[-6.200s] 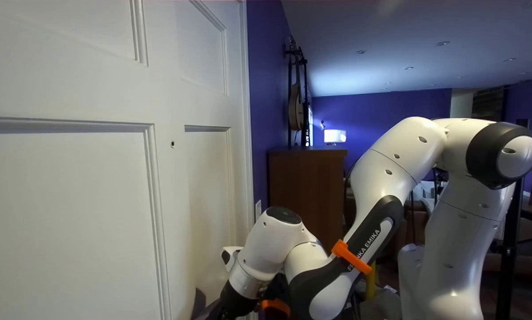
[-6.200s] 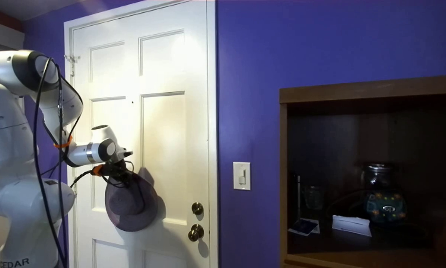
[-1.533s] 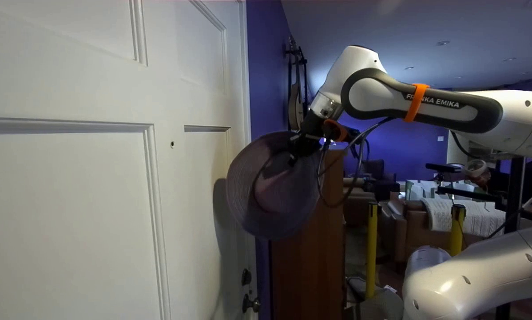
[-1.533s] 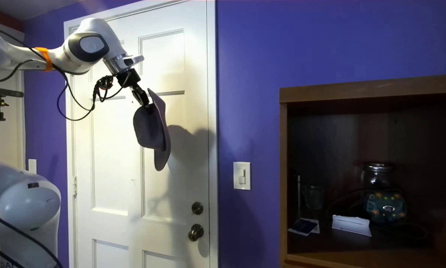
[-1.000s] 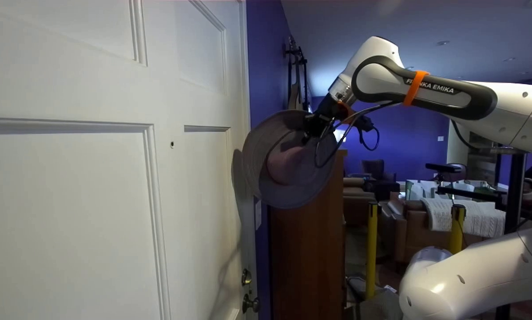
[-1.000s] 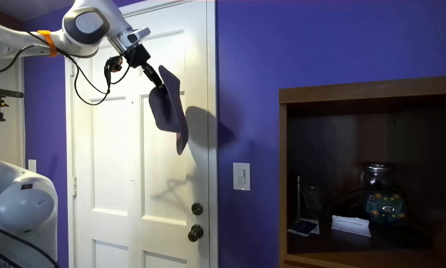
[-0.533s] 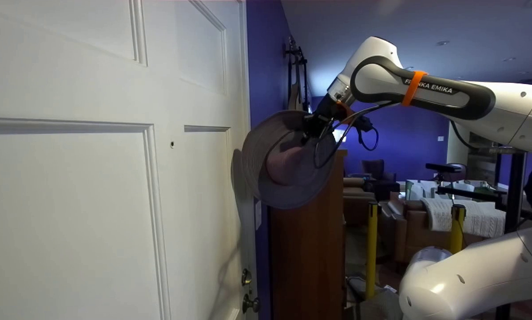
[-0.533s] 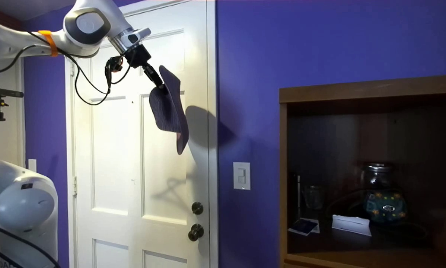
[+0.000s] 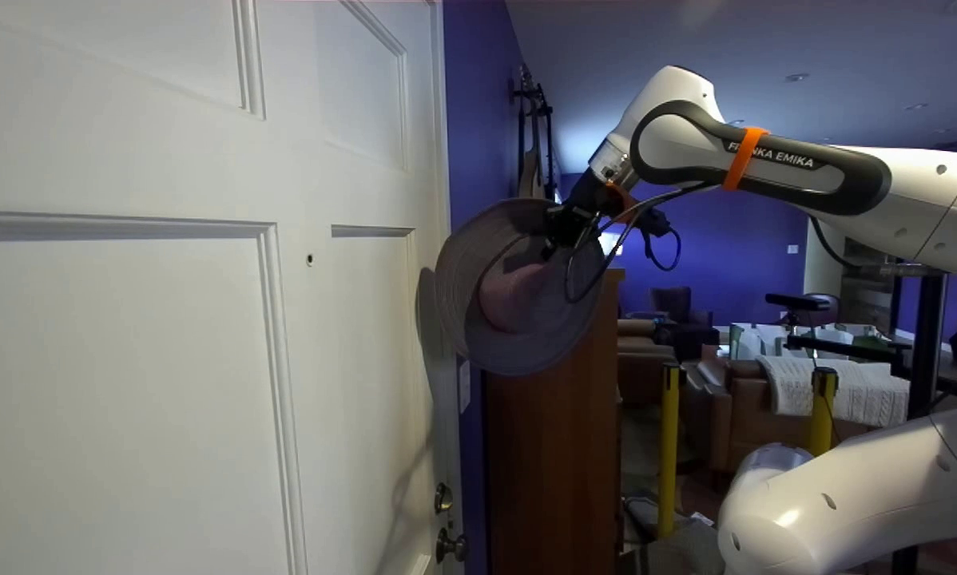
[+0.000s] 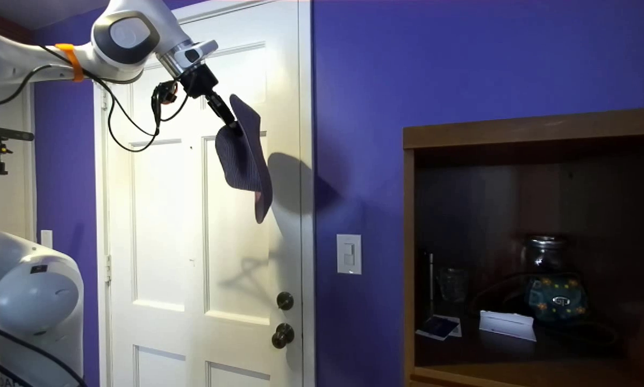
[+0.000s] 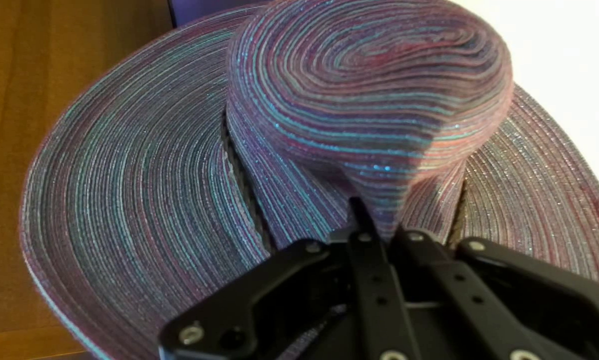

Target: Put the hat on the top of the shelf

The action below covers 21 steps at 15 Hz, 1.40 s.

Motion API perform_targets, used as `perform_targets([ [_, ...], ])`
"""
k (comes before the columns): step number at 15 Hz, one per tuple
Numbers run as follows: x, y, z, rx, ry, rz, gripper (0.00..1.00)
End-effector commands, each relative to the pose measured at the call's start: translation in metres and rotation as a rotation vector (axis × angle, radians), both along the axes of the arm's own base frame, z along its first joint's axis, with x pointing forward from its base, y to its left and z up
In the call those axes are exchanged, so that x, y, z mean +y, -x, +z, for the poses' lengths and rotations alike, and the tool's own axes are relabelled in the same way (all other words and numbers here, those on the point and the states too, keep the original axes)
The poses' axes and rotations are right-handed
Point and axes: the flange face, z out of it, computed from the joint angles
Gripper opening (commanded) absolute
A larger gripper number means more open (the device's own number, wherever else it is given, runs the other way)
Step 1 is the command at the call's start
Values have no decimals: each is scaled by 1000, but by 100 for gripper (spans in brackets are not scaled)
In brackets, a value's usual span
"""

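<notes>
One fold of hat point(image 10: 247, 158) clenched in your gripper point(image 10: 233, 126); hat hangs steeply tilted, mostly below grip, well apart from cabinet point(image 10: 537, 129); likely needs lifting over top.

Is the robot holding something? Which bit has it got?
Yes, the hat: the end effector pinches a fold in the side of its crown.

Shelf point(image 10: 535, 129) w/ bag point(image 10: 549, 302), papers point(image 10: 507, 325), prob. glass point(image 10: 453, 285).
</notes>
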Motion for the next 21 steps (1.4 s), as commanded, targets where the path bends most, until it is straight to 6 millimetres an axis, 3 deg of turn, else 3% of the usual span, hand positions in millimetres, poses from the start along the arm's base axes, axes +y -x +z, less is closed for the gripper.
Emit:
perform_targets([
  [1,0,0,1,1,0,0,4],
  [3,-16,8,13,-34,-27,-52,1],
  [5,-44,31,28,-73,-77,-120,1],
  [10,-133,100,64,-187,-157,-256,1],
  [13,-175,115,78,-244,-198,-281,1],
  [14,-157,121,61,-228,-172,-279,4],
  [17,-176,119,66,-237,-188,-297,4],
  [21,-174,115,71,-224,-195,-249,1],
])
